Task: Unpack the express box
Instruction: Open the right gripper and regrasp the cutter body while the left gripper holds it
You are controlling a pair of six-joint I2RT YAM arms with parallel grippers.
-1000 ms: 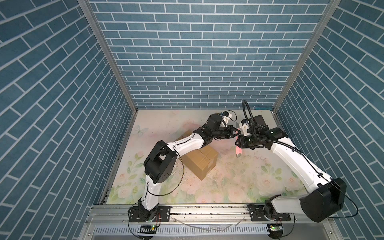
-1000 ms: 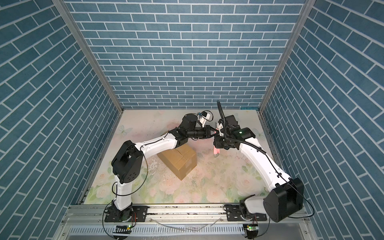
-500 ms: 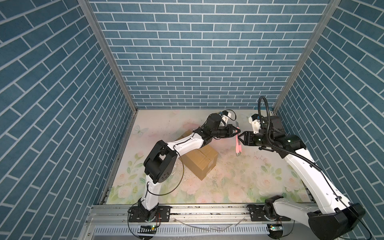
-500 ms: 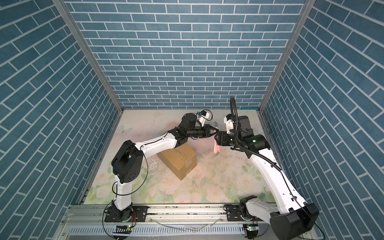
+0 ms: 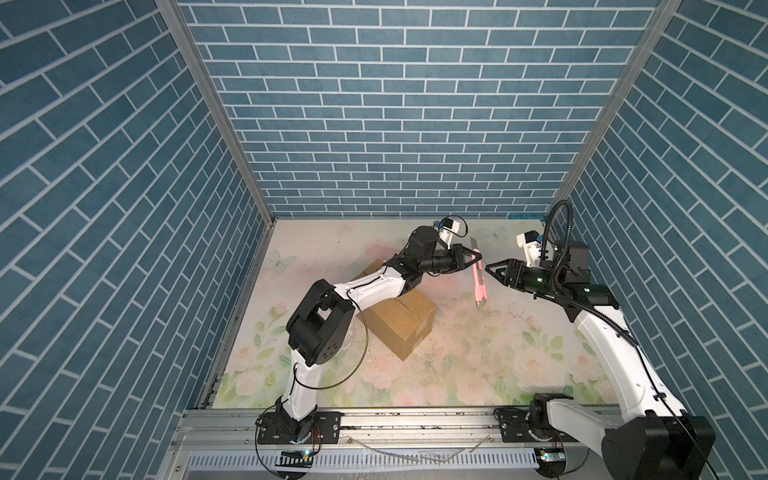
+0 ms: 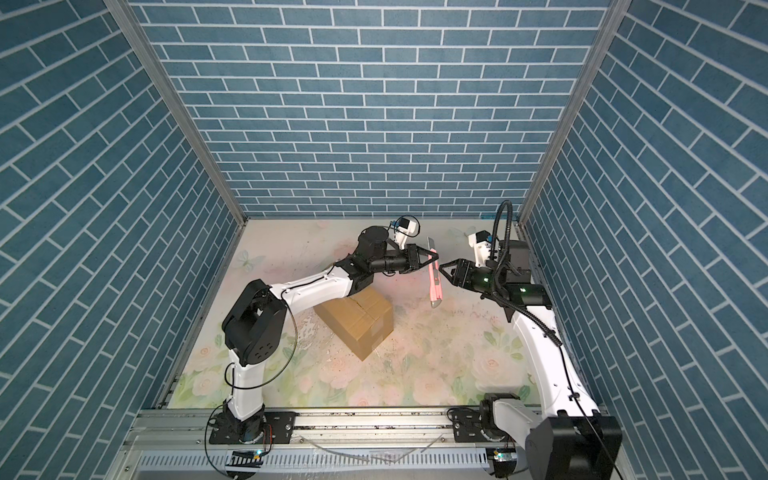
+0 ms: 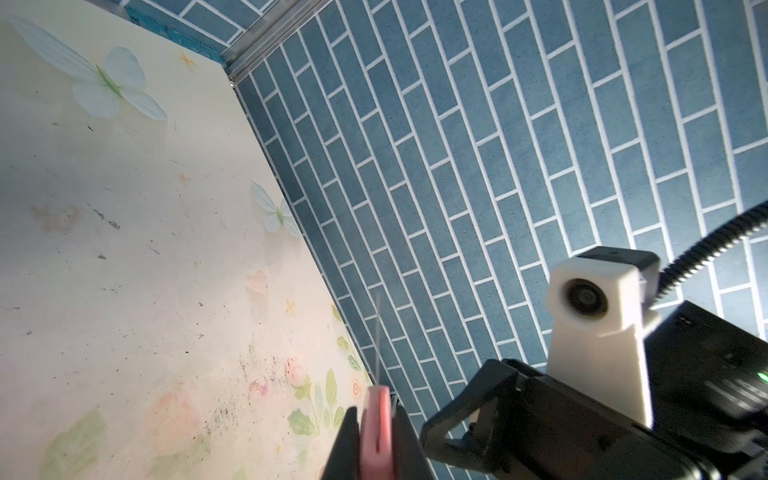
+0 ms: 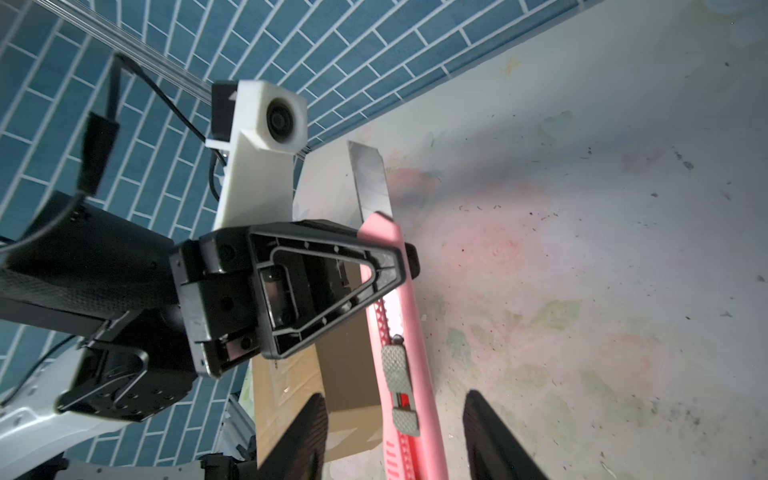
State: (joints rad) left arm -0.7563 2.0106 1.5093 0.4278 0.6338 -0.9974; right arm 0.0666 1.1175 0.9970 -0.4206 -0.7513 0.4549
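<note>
The express box, a closed brown carton, lies on the floral mat under my left forearm. Above the mat and to the right of the box, my left gripper is shut on a pink knife. The knife is held nearly level with its blade out. My right gripper faces it, open. In the right wrist view its fingers stand either side of the knife's handle without touching. The left wrist view shows the knife edge-on between the pads.
Blue brick-patterned walls close in the mat on three sides. A metal rail with both arm bases runs along the front. The mat carries scattered dark specks.
My right gripper has opened off the knife and drawn back slightly to the right. The left gripper keeps the knife in the same place.
</note>
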